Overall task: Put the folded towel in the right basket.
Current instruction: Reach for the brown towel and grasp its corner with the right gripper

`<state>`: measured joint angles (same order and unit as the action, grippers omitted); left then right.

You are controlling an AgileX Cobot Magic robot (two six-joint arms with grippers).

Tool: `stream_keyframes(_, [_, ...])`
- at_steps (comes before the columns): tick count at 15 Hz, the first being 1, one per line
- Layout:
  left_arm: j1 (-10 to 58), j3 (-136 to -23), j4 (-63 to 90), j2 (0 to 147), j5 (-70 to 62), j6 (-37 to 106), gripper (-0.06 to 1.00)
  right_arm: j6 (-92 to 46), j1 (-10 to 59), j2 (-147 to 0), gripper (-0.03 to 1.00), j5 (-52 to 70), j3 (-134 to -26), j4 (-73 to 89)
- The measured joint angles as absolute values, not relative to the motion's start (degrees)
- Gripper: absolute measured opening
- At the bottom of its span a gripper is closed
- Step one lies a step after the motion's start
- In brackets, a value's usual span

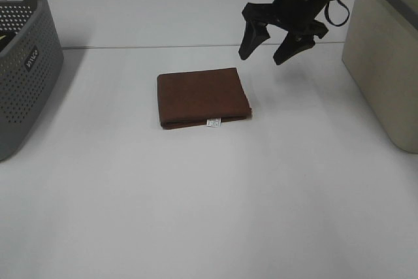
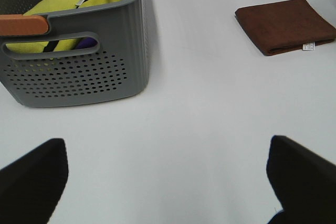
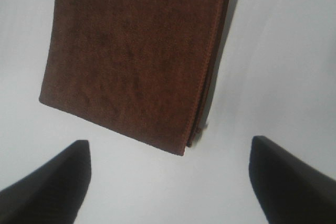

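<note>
Item one, folded towel (image 1: 203, 98): brown, lying flat on the white bench (image 1: 209, 220) near the middle, a small white label (image 1: 213, 122) at its near edge; I see nothing touching it. Item two, right pincer (image 1: 262, 58): black, hanging in the air beyond the towel and toward its right-hand side, fingers pointing down and spread wide, nothing between them; from its own wrist camera I see the towel below and ahead of the two dark fingertips (image 3: 47, 187), clear of both. Item three, right basket (image 1: 385, 63): beige, plain-walled, standing at the right edge of the bench, well apart from the towel; I cannot see its inside. Item four, left basket (image 1: 26, 63): grey, perforated, at the left edge of the bench; the left wrist camera shows a yellow cloth (image 2: 63, 3) bundled inside it, with something darker, blue or purple, beside that. Item five, left pincer (image 2: 168, 192): out of the high camera's view; in its own camera the two fingers stand far apart over bare bench, gripping nothing, the grey basket near and the towel well off.
</note>
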<state>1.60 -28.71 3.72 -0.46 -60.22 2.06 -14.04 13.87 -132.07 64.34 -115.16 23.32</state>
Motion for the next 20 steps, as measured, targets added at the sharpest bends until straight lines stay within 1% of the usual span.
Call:
stream_keyframes(1, [1.6,-28.7,3.7,-0.5,-60.2,2.1,0.98,-14.0,13.8,-134.0,0.8,65.5,-116.9,23.5])
stream_keyframes(3, [1.6,-28.7,3.7,-0.5,-60.2,2.1,0.98,-14.0,12.9,-137.9,0.82,67.0,-119.8,26.2])
stream_keyframes(4, [1.6,-28.7,3.7,-0.5,-60.2,2.1,0.98,-14.9,11.9,-140.8,0.83,68.0,-121.2,30.0])
stream_keyframes(7, [1.6,-28.7,3.7,-0.5,-60.2,2.1,0.98,-17.2,11.8,-143.9,0.83,68.2,-121.3,32.7])
stream_keyframes(11, [1.6,-28.7,3.7,-0.5,-60.2,2.1,0.98,-18.4,11.8,-146.7,0.83,64.9,-121.3,35.1])
stream_keyframes(16, [1.6,-28.7,3.7,-0.5,-60.2,2.1,0.98,-20.1,11.8,-149.2,0.82,61.2,-121.9,41.8])
stream_keyframes(18, [1.6,-28.7,3.7,-0.5,-60.2,2.1,0.98,-20.9,12.7,-149.8,0.79,60.7,-122.0,43.3])
stream_keyframes(19, [1.6,-28.7,3.7,-0.5,-60.2,2.1,0.98,-21.5,13.5,-149.8,0.74,60.2,-122.0,43.3])
stream_keyframes(20, [1.6,-28.7,3.7,-0.5,-60.2,2.1,0.98,-21.6,14.3,-150.1,0.64,59.6,-122.0,43.0])
